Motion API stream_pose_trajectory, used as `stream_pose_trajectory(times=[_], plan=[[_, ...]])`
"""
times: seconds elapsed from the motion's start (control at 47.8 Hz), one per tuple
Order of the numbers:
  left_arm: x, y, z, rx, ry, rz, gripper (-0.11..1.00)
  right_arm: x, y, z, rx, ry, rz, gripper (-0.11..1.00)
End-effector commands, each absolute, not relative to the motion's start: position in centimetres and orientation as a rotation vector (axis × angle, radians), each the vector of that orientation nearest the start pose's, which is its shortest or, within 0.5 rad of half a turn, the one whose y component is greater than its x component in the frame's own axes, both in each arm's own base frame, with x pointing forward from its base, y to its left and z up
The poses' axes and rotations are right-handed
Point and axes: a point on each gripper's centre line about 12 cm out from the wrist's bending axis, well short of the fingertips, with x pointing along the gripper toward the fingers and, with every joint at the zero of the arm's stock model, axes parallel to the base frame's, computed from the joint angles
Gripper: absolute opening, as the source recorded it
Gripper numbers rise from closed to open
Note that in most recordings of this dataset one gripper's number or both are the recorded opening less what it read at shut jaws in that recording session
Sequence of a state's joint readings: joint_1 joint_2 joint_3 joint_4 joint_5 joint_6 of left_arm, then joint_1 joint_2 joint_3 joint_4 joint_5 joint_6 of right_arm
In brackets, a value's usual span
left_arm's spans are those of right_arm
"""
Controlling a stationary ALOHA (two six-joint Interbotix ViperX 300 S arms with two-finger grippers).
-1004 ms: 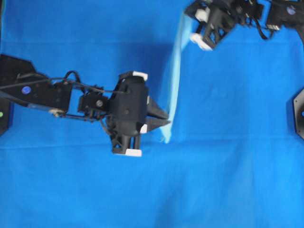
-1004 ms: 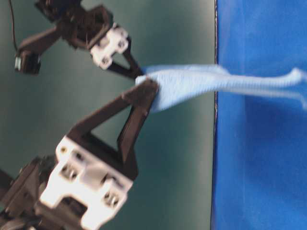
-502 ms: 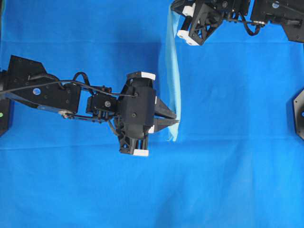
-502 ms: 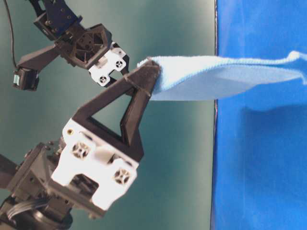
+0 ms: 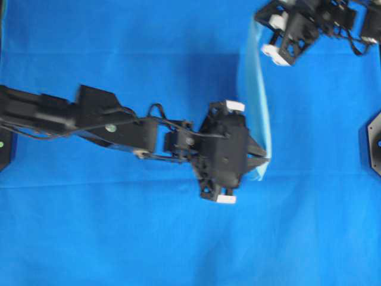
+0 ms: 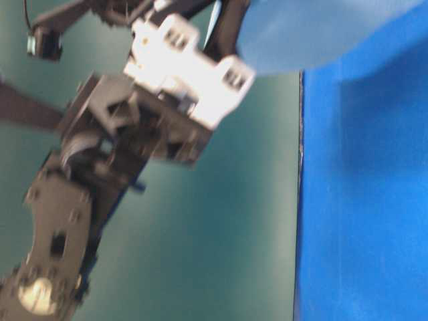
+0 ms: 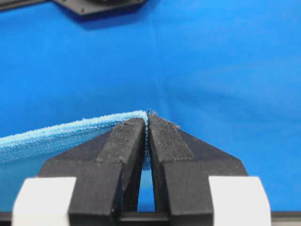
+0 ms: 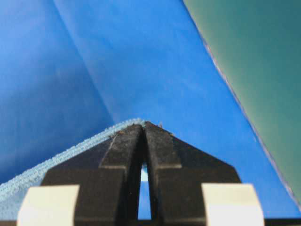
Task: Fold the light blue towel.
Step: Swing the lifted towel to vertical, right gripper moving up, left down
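The light blue towel (image 5: 255,101) hangs in the air as a narrow strip, stretched between my two grippers above the royal-blue table cloth (image 5: 119,238). My left gripper (image 5: 266,159) is shut on its near corner; the wrist view shows the towel's hem (image 7: 70,132) pinched between the black fingertips (image 7: 127,136). My right gripper (image 5: 266,37) is shut on the far corner at the top; its wrist view shows the hem (image 8: 70,153) running off to the left of the jaws. In the table-level view the towel (image 6: 307,33) is at the top, high over the cloth.
The royal-blue table cloth (image 6: 361,200) covers the table. A black arm base (image 5: 374,140) sits at the right edge, also seen in the left wrist view (image 7: 99,5). The table's edge and green floor (image 8: 254,61) lie to the right of the right gripper.
Both grippers have moved to the right with the towel still held between them. The towel and the left gripper have stayed at about the same height above the cloth.
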State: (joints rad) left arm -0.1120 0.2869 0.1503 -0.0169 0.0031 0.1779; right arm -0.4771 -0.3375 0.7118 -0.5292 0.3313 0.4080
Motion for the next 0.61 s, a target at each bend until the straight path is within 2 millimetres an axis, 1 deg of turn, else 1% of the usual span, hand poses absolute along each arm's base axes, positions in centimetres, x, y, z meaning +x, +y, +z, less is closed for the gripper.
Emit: stream_pose_trajectory(times=[0.0,0.105,0.23,0.293,0.355,0.481,0.586], plan=[[52.9,-7.9,24.6,0.200,0.349,-0.178,0.02,26.4,-17.4,26.4,0.016,0.651,-0.637,0.01],[53.5,-7.9,24.7,0.216,0.342,-0.179,0.02,25.8,-17.2,26.1,0.018,0.666,-0.640,0.01],[53.1,-8.0,24.0,0.220,0.361,-0.183,0.02,26.4,-17.4,25.3,0.025,0.680,-0.631,0.01],[52.7,-7.8,23.8,0.202,0.374,-0.179,0.02,27.1,-17.6,24.8,0.025,0.682,-0.618,0.01],[52.0,-7.7,23.1,0.181,0.397,-0.176,0.02,27.9,-17.9,24.2,0.028,0.680,-0.604,0.01],[50.1,-7.5,21.9,0.154,0.436,-0.173,0.02,30.0,-18.6,22.9,0.036,0.666,-0.567,0.01],[48.4,-7.4,20.9,0.144,0.458,-0.174,0.02,32.2,-19.1,22.1,0.038,0.644,-0.531,0.01]])
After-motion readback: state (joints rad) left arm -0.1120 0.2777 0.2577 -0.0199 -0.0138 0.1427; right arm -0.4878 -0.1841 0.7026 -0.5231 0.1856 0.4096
